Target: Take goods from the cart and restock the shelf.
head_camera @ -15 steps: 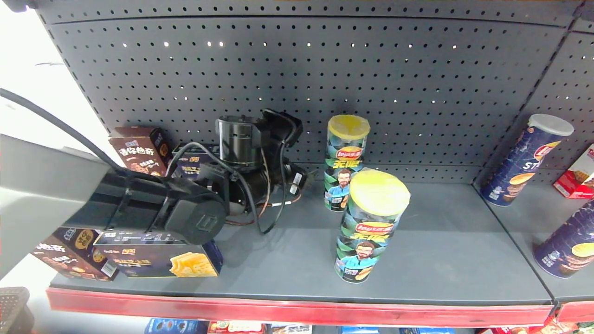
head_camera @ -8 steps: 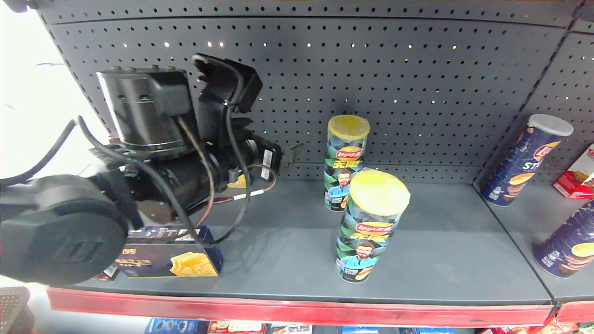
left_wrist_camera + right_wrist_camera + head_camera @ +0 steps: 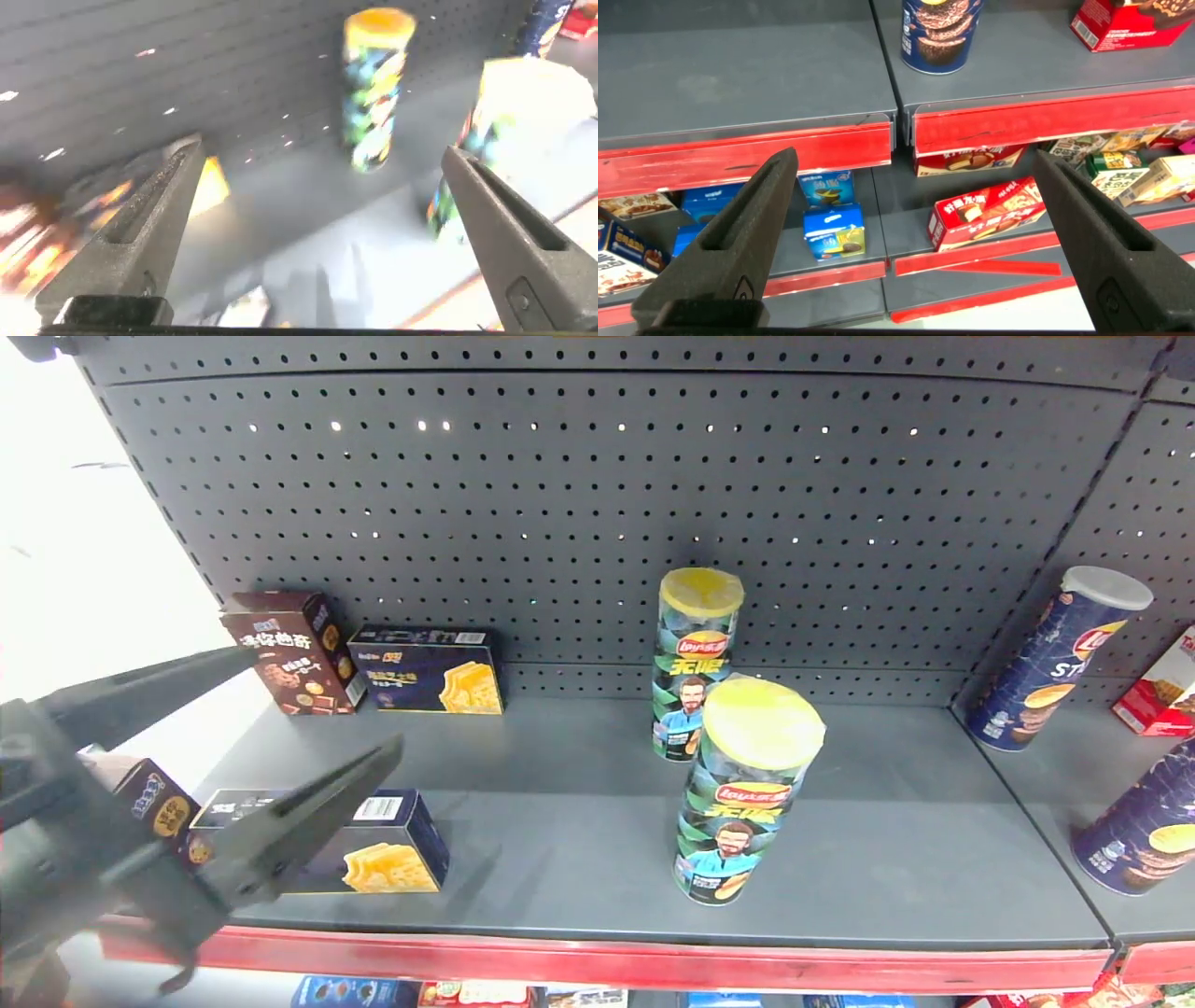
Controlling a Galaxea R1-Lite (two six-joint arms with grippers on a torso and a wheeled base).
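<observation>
Two grippers, jaws apart, empty: left gripper (image 3: 322, 700) at shelf (image 3: 579, 821) front-left near blue box (image 3: 392, 847), right gripper (image 3: 915, 159) facing lower shelves (image 3: 738, 84); we judge left nearer.

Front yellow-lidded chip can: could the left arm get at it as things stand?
Probably yes: the left gripper is open near the front blue box, with bare shelf from there to the can.

the shelf (image 3: 560, 840) has a bare lane from its front edge to the pegboard (image 3: 607, 523), between the dark boxes (image 3: 425, 670) on the left and the two green cans (image 3: 747, 793), which stand one behind the other. right of them another bare stretch runs to the blue cans (image 3: 1055, 658) at the far right
</observation>
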